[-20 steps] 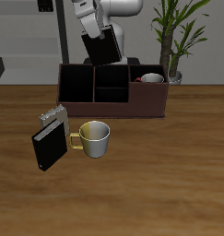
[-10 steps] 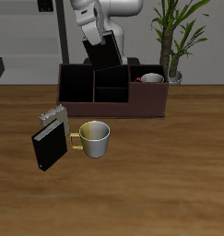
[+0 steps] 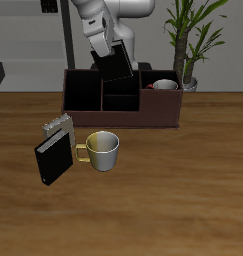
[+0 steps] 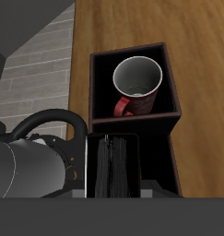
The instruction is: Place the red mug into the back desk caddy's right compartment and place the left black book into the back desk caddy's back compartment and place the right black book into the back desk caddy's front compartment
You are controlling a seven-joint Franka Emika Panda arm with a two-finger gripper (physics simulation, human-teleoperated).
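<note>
You are holding a thin black book in the gripper, the fingers clamped on its upper part. It hangs tilted, its lower edge dipping toward the back desk caddy, over the black-walled partitions near the caddy's rear wall. That tilt suggests you are lining it up to slide edge-first into a narrow slot, most likely the back compartment; which twin this is cannot be told from the book itself.

In the wrist view the book shows as a dark slab seen edge-on, with the caddy's dark compartment on its right and your own base on its left.

The red mug already stands upright in the right compartment, the end section with reddish-brown walls, so that step looks done.

The other black book stands upright on the table, well forward of the caddy. A grey patterned book stands just behind it and a pale mug with a yellow handle just beside it.

You will probably need to level the held book before lowering it, or its corner may catch a partition.
</note>
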